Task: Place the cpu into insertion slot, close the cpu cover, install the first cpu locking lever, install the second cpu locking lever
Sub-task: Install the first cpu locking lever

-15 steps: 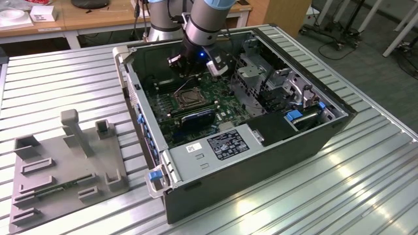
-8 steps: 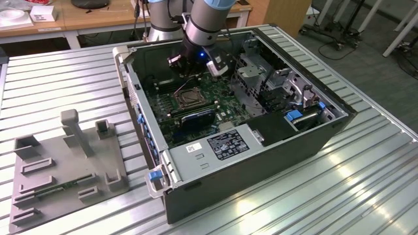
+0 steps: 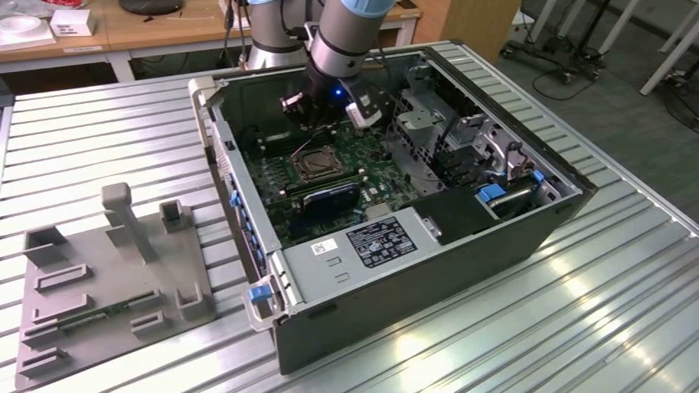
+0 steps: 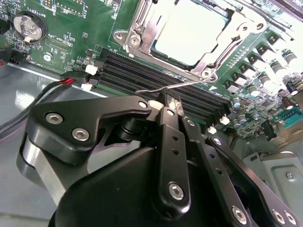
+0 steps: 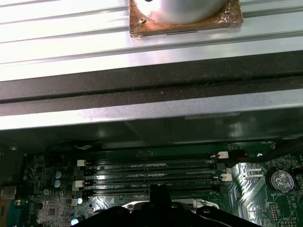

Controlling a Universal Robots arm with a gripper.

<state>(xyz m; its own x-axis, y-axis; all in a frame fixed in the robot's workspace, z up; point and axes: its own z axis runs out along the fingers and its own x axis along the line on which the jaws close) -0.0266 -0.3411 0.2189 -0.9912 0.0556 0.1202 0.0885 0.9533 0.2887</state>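
Already the cpu [image 4: 189,30] lay seated in the insertion slot [image 3: 317,162], its dull silver top showing through the window of the cpu cover [image 4: 137,28], which sat flat over it. In the second wrist view the claw [image 4: 166,99] was drawn narrow, its tips pinched on a thin wire locking lever [image 4: 189,84] that ran across the black memory slots [image 4: 128,71] just beside the socket. In the exterior view the arm reached down into the open computer case [image 3: 437,270], which lay on its side on the ribbed metal surface [image 3: 131,139].
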